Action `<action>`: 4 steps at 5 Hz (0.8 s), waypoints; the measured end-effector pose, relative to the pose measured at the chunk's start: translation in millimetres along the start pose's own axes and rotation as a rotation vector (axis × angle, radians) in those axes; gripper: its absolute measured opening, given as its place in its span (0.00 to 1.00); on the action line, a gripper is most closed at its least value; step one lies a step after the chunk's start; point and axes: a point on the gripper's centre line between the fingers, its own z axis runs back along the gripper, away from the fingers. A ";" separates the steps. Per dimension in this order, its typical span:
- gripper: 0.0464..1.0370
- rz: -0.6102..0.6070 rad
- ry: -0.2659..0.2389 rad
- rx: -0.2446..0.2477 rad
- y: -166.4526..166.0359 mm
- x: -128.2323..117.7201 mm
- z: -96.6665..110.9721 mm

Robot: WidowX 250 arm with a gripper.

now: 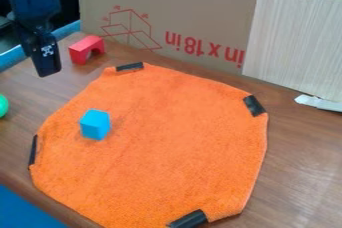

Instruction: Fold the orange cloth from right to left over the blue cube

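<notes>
The black gripper (45, 59) hangs at the upper left, above the brown table and to the left of a red arch block (87, 49); nothing is seen held in it. An orange cloth (174, 147) lies spread on the table, with strips of black tape at several places on its edge. On the left part of the cloth rests a light blue block (95, 124), below and to the right of the gripper and apart from it.
A cardboard panel (194, 2) stands along the back, with a pale wood-grain board (294, 42) against its right side. A white strip (319, 103) lies at the right. Part of a green ball (3, 106) shows at the left edge, and a blue surface (27, 209) at the lower left.
</notes>
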 end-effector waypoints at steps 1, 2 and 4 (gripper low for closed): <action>0.96 0.009 0.019 -0.026 -1.8 -1.1 -8.6; 0.96 0.026 0.015 -0.032 -13.0 12.6 -11.0; 0.96 0.078 -0.018 -0.045 -50.7 52.4 -25.8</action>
